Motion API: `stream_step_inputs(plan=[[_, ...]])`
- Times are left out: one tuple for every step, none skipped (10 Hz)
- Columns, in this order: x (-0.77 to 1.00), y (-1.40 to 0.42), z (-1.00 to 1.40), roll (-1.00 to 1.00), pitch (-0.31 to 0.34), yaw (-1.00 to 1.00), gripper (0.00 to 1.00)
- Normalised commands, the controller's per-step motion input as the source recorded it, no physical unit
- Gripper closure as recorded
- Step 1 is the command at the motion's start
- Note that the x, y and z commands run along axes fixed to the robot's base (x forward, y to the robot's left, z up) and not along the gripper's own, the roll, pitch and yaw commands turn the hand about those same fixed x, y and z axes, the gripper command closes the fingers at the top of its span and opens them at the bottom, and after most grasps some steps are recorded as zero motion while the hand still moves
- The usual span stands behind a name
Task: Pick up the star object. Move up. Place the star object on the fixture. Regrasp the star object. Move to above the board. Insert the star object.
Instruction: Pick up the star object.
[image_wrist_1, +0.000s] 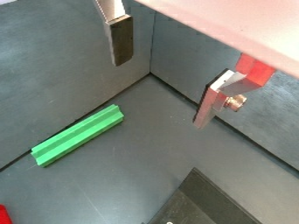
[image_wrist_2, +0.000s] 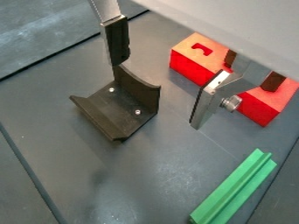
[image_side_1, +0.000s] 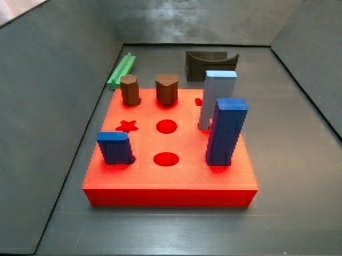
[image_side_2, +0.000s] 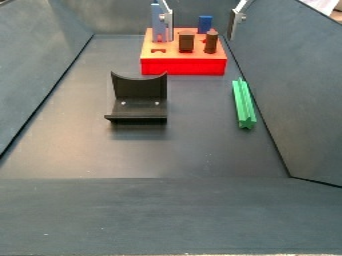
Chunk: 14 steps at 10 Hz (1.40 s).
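Nothing of the task looks done yet: the star object, a long slim green bar with ridged sides, is lying flat on the dark grey floor close beside a side wall, untouched. In both wrist views the gripper is hanging in the air above the floor with its two flat silver fingers spread well apart and nothing between them, so the jaws are standing released and empty. In a wrist view the green bar is sitting below the gripper and off to one side, not between the fingers. The fixture, a small dark grey block with a curved notch cut in its top, is resting bare on the floor, well apart from the bar. The board, a thick bright red square slab, is showing darker red star-shaped and round holes; short brown pegs and blue rectangular blocks are standing up from it, alongside a light grey-blue upright block. Everything is still to come, as far as can be judged: picking up the bar, lifting, setting it on the fixture, regrasping, carrying it over the board and inserting it. All surfaces are looking smooth and matte; the bar appears rigid, like plastic.
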Motion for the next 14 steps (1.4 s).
stream_step_inputs(plan=[[-0.66, -0.08, -0.17, 0.0, -0.269, -0.12, 0.0], [-0.15, 0.0, -0.52, -0.13, 0.106, 0.0, 0.0], [-0.22, 0.0, -0.05, 0.0, -0.02, -0.05, 0.0], [-0.35, 0.0, -0.29, 0.0, -0.243, 0.0, 0.0], [-0.45, 0.0, -0.8, -0.03, -0.227, 0.0, 0.0], [0.0, 0.0, -1.0, -0.03, 0.0, 0.0, 0.0], [0.27, 0.0, -0.86, -0.1, 0.061, -0.05, 0.0], [0.28, 0.0, -0.77, -0.13, 0.083, -0.1, 0.0], [0.26, 0.0, -0.74, -0.15, 0.07, -0.12, 0.0], [0.25, 0.0, -0.75, -0.15, 0.06, -0.12, 0.0], [0.08, 0.0, -0.75, -0.19, 0.003, -0.11, 0.0], [-0.07, 0.04, -0.69, -0.24, -0.026, -0.07, 0.0], [-0.6, 0.07, -0.66, -0.22, -0.15, -0.12, 0.0], [-0.57, 0.09, -0.73, -0.18, -0.134, -0.09, 0.0]])
